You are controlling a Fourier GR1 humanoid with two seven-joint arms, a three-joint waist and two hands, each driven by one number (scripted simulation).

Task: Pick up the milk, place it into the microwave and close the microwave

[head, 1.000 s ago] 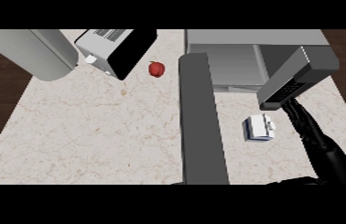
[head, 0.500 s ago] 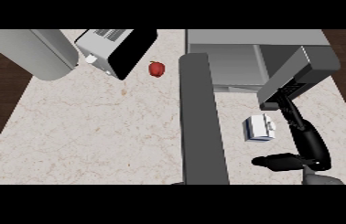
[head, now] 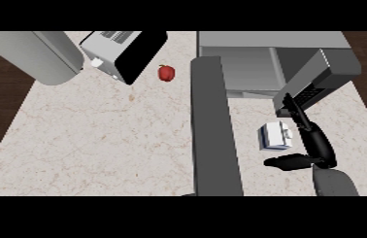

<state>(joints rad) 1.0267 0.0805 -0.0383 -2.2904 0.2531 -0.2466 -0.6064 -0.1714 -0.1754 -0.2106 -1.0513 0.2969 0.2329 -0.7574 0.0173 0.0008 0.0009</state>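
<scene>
The milk (head: 275, 136), a small white carton with a blue side, stands on the counter to the right of the microwave's open door (head: 213, 130). The microwave (head: 243, 67) sits at the back right, its grey inside showing. My right hand (head: 319, 147) is open just right of the carton. Its fingers (head: 295, 110) stretch forward past the carton toward the microwave's dark panel, and its thumb (head: 287, 161) sticks out left below the carton. I cannot tell whether the hand touches the milk. My left hand does not show.
A toaster (head: 122, 52) stands at the back left with a red pepper (head: 166, 73) beside it. A big grey cylinder (head: 39, 57) lies at the far left corner. The open door splits the counter (head: 108, 144) down the middle.
My right hand has come up from the lower edge toward the milk. Its grey forearm now shows, and the thumb has spread out to the left below the carton. The milk has not moved.
</scene>
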